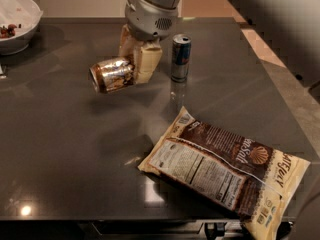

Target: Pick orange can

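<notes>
The orange can (111, 74) is on its side in the air above the dark table (60, 134), its silver end facing left. My gripper (137, 59) comes down from the top centre, and its cream fingers (146, 61) are shut on the can's right end. The can is lifted clear of the table top, with its shadow below it.
A slim blue-and-silver can (180, 57) stands upright just right of the gripper. A brown-and-cream snack bag (225, 166) lies flat at the front right. A white bowl (19, 21) with food sits at the far left corner. The table's right edge runs diagonally past the bag.
</notes>
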`<move>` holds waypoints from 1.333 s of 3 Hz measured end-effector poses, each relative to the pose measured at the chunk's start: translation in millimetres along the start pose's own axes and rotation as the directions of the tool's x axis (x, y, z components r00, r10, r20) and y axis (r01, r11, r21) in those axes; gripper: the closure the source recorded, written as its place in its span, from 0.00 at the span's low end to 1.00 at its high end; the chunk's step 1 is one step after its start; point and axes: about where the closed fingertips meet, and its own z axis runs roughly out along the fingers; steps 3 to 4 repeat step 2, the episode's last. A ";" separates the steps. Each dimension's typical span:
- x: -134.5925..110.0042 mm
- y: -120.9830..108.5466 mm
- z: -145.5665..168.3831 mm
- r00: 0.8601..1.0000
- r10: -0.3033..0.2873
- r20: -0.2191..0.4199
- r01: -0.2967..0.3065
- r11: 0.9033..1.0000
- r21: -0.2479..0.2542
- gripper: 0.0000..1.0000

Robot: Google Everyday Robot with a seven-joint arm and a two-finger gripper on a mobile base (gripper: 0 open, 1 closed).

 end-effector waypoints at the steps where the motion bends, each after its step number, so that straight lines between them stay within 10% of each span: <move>1: -15.4 8.6 -35.4 0.995 -0.098 -0.008 0.098 0.993 0.070 1.00; 4: -17.4 4.2 -35.4 0.995 -0.100 -0.006 0.101 0.991 0.087 1.00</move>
